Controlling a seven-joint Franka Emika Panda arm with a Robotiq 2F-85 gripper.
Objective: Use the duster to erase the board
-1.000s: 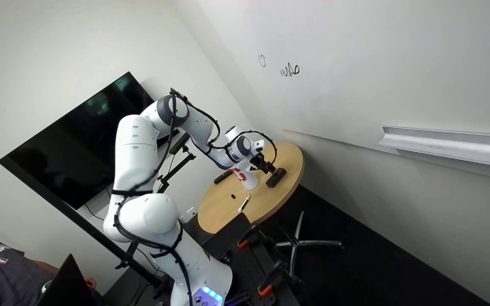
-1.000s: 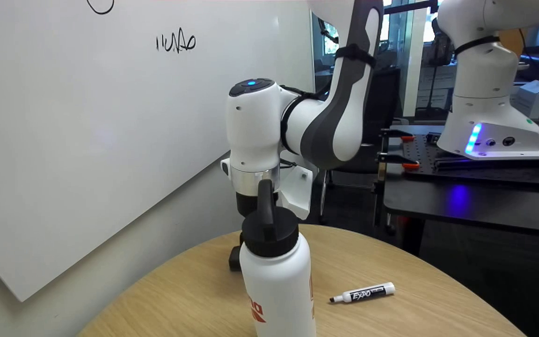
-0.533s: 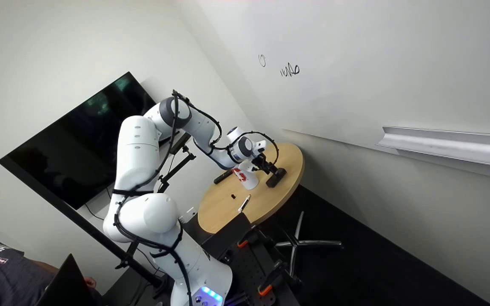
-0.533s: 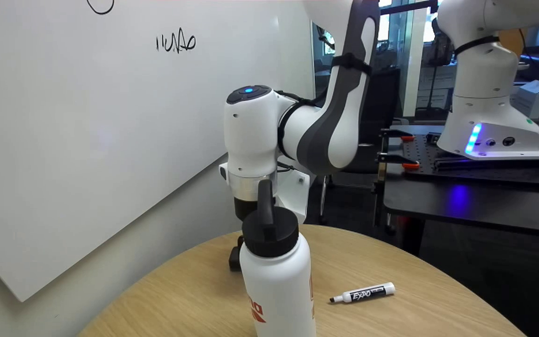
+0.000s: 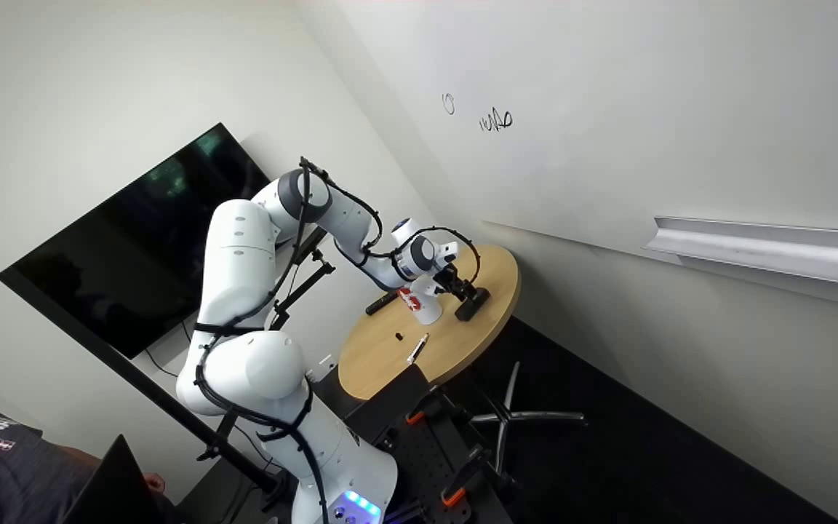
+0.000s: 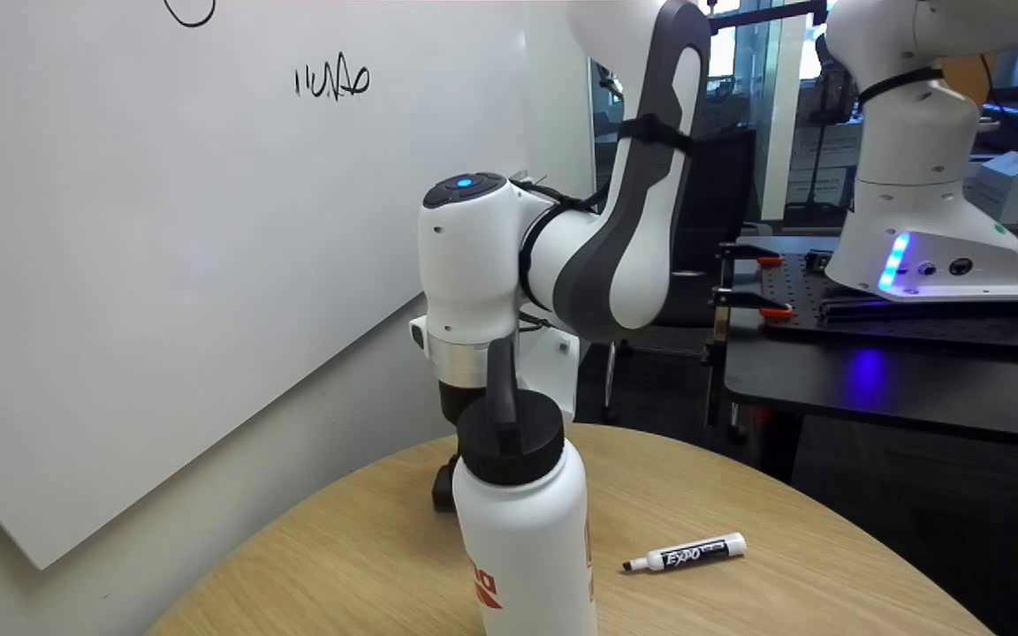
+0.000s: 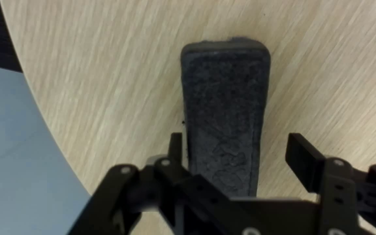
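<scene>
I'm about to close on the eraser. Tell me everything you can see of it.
The eraser is a blackish oblong block with rounded corners and a matte top, perhaps foam or rubber, with faint raised-looking marks partway along. It lies flat on the wooden table, toward the edge on the whiteboard side. The jaws stand open astride it: in the wrist view, wood shows between it and the jaw at picture right; the other is near, contact unclear. Its lower end is hidden there.

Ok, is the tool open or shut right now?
Open: in the wrist view the tool has its fingers apart on either side of the duster, with tabletop showing between the duster and one finger.
</scene>
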